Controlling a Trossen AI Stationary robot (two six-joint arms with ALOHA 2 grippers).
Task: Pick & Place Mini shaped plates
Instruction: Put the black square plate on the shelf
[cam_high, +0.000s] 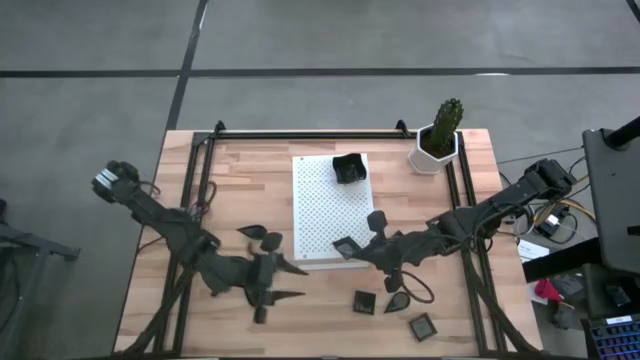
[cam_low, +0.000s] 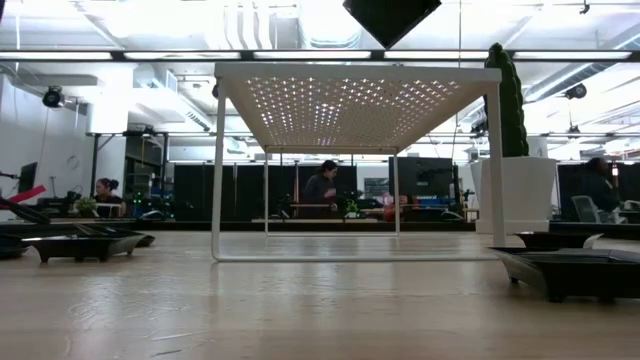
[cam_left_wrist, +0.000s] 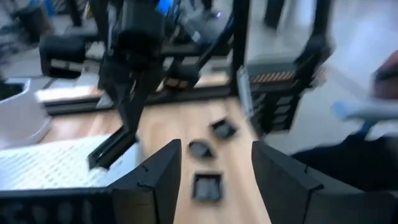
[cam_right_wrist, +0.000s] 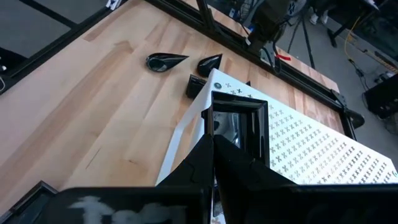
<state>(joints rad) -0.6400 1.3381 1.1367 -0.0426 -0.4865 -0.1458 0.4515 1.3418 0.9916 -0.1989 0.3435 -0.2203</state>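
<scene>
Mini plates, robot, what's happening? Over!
Right gripper shut on square mini plate, over white board. Left gripper open, empty. Nothing blocking.

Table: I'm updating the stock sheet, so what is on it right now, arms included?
mini shaped plates: eight seen, dark grey-black; one on the board's far end, one in the right claw, three left of the board, three at the table's front right.
perforated board: one, white, mid-table.
cactus pot: one, white, holding a green cactus, far right corner.
table: one, light wood.
left claw: one, dark, open and empty, front left of the board.
right claw: one, dark, shut on a square plate above the board's near edge.
</scene>
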